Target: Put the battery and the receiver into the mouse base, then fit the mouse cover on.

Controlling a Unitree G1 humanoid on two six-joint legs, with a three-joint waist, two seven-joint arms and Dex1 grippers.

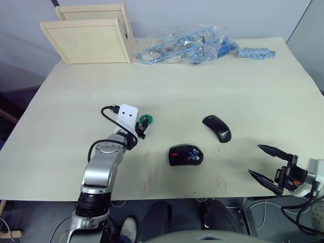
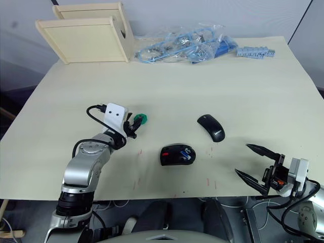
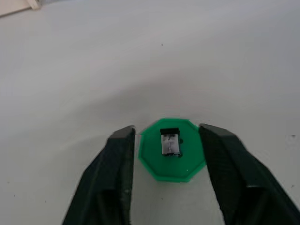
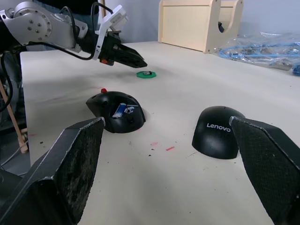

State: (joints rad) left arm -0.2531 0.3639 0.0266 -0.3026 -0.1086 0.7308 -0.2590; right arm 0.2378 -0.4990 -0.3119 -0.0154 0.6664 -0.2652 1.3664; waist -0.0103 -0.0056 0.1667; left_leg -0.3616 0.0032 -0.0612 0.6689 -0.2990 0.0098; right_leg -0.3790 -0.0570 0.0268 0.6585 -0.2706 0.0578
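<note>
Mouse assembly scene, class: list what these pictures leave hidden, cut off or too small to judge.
- Mouse base: in the right wrist view only a blue part of the battery shows; whether it is fully seated is hidden by the base's rim.
- Receiver on the green disc: its markings are too small.
- Right gripper: both fingers are cut off by the right wrist view's edges.

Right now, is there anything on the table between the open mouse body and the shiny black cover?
Nothing but bare table. In the right wrist view the mouse base and mouse cover sit apart, with small red marks between them.
</note>
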